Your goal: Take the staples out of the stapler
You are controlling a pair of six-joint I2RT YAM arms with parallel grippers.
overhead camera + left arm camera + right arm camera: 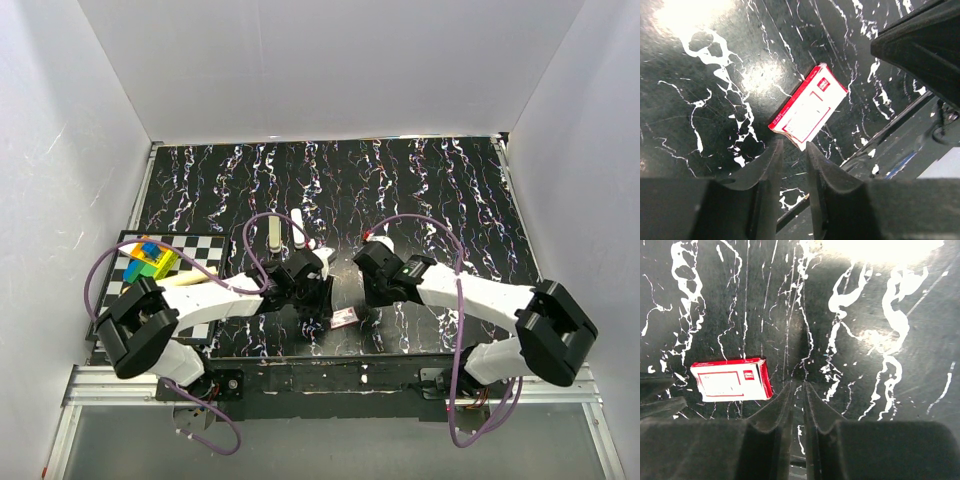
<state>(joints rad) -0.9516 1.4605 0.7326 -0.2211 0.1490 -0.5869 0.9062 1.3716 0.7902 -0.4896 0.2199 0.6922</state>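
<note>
Left gripper (794, 145) and right gripper (799, 385) hang slightly parted, empty; a staple box (808, 107) lies between them, toy blocks (150, 260) at nine o'clock.

Black tabletop (420, 190) veined with white marbling, plain white walls (330, 60) at nine, twelve and three o'clock, black-and-white checkered board (205, 248) at eight o'clock on the tabletop, yellow, green and blue toy blocks (150, 262) clustered toward the board's ten o'clock corner, aluminium rail (320, 392) at six o'clock.
</note>
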